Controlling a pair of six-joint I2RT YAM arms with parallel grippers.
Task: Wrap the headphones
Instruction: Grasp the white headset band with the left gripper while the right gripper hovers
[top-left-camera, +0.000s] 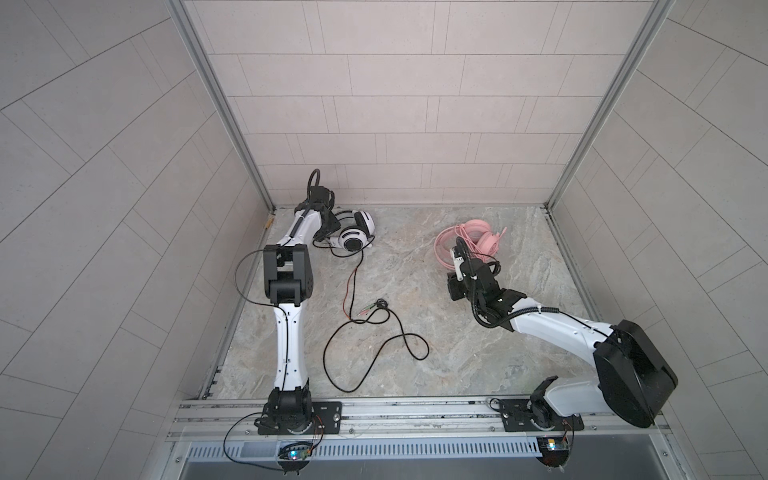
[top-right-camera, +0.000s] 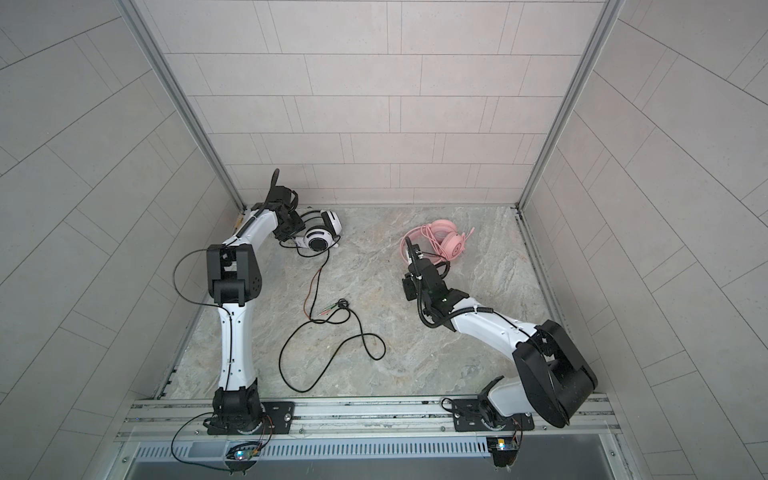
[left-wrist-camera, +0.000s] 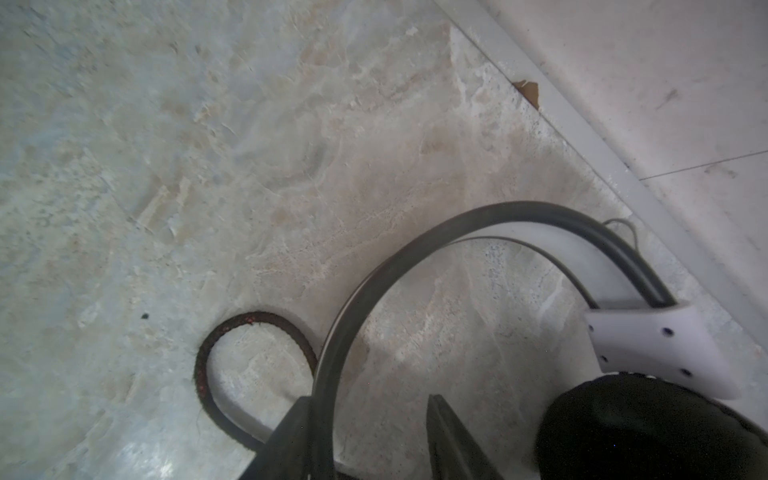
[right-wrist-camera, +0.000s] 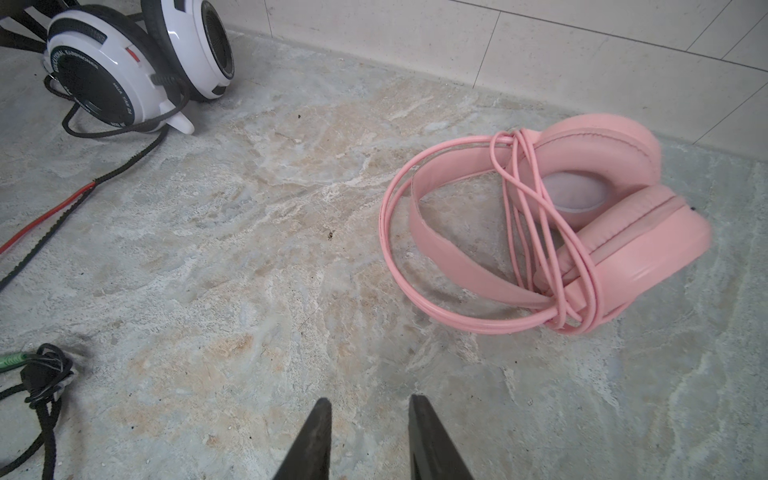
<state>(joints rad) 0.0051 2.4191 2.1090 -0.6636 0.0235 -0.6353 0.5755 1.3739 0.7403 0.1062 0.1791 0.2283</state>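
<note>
Marbled tabletop floors a tiled booth. Both top views place the white-and-black headset near the back left corner and the pink headset near the back wall, well apart. Only the left wrist view shows the left gripper parted astride the black headband, one finger touching it. Only the right wrist view shows the pink cable wound round its headset, and the right gripper slightly parted, holding nothing. The black cable sprawls loose mid-table; open tabletop lies front right.
</note>
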